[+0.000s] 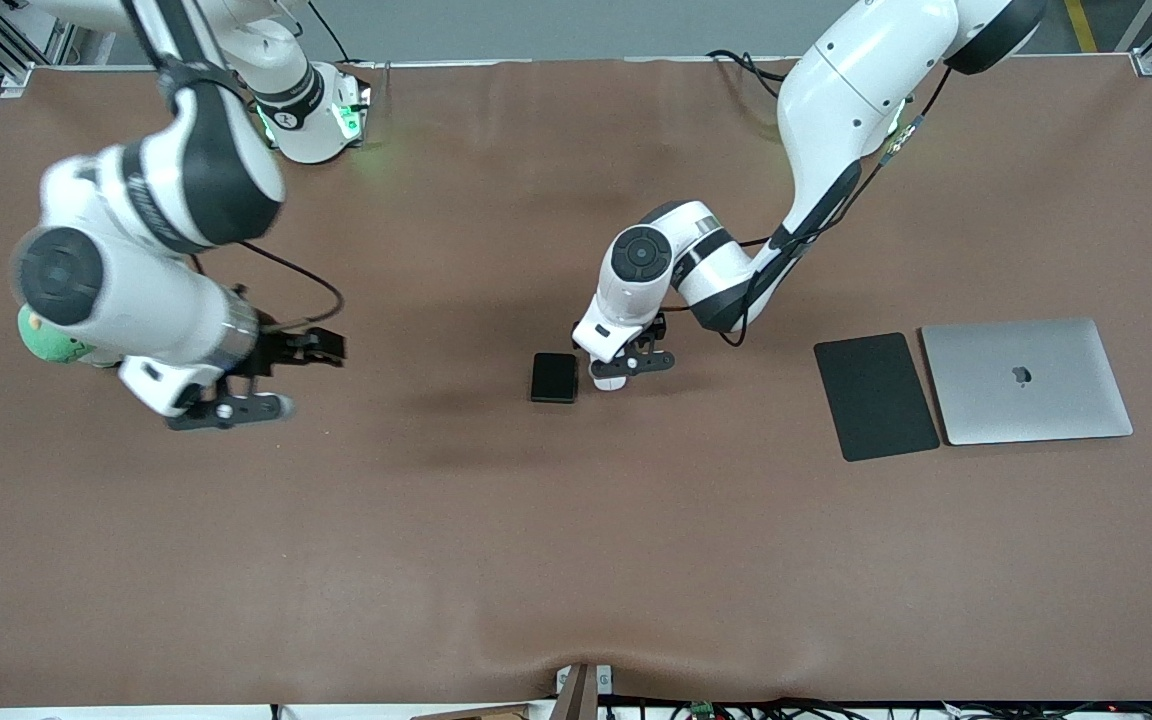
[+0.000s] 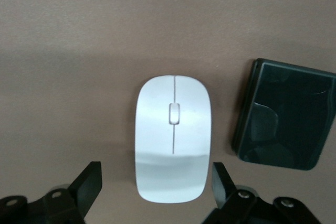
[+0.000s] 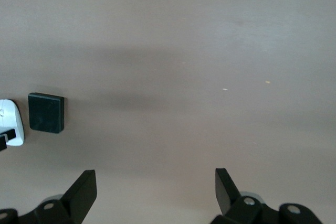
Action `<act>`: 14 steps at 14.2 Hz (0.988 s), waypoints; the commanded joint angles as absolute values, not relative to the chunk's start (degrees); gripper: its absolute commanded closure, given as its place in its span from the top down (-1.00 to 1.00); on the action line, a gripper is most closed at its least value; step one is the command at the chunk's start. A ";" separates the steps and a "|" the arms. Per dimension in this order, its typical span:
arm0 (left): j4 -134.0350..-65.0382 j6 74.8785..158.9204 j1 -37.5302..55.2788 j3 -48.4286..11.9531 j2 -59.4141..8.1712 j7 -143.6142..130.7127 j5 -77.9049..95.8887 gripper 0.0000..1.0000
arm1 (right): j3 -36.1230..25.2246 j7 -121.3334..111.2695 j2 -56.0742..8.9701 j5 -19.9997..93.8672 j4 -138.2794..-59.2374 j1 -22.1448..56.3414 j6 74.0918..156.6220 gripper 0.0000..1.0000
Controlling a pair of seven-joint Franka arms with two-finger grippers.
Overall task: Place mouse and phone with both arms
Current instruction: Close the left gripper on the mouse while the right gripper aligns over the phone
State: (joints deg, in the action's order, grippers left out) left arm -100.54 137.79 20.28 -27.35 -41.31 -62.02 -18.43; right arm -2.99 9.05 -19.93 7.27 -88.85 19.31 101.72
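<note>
- The mouse (image 2: 172,138) lies on the table (image 1: 576,560) near its middle, just beside the phone (image 1: 554,377).
- Left gripper (image 1: 626,366) sits low over the mouse, jaws open astride it.
- Right gripper (image 1: 266,380) hovers toward the right arm's end, open and empty.

A high front camera faces the arms; both wrist cameras look down, sharing the mouse (image 2: 172,139) and phone (image 2: 285,114).
</note>
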 commanded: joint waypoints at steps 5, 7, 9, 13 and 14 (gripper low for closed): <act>-97.82 139.75 23.46 -24.61 -43.59 -64.78 -20.30 0.80 | -3.52 18.53 -26.97 8.35 -88.15 25.66 109.59 1.00; -97.65 139.83 23.55 -24.35 -44.03 -64.78 -20.30 0.79 | -3.52 22.92 -27.33 8.35 -88.59 26.72 110.04 1.00; -97.65 139.83 23.64 -24.35 -44.12 -64.78 -20.21 0.74 | -3.52 24.17 -28.03 9.83 -88.50 26.81 112.13 1.00; -97.65 139.83 23.99 -24.35 -44.47 -64.78 -20.21 0.62 | -3.52 24.17 -30.32 15.56 -89.03 25.76 114.96 1.00; -97.65 139.83 24.08 -24.35 -44.47 -64.78 -20.21 0.57 | -3.52 24.17 -30.41 15.56 -90.34 24.88 115.48 1.00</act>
State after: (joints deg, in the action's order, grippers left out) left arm -98.84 138.66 22.91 -24.99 -43.44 -62.10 -18.44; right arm -3.61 23.44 -30.13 14.11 -89.16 26.33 114.67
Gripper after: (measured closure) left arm 0.185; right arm 0.000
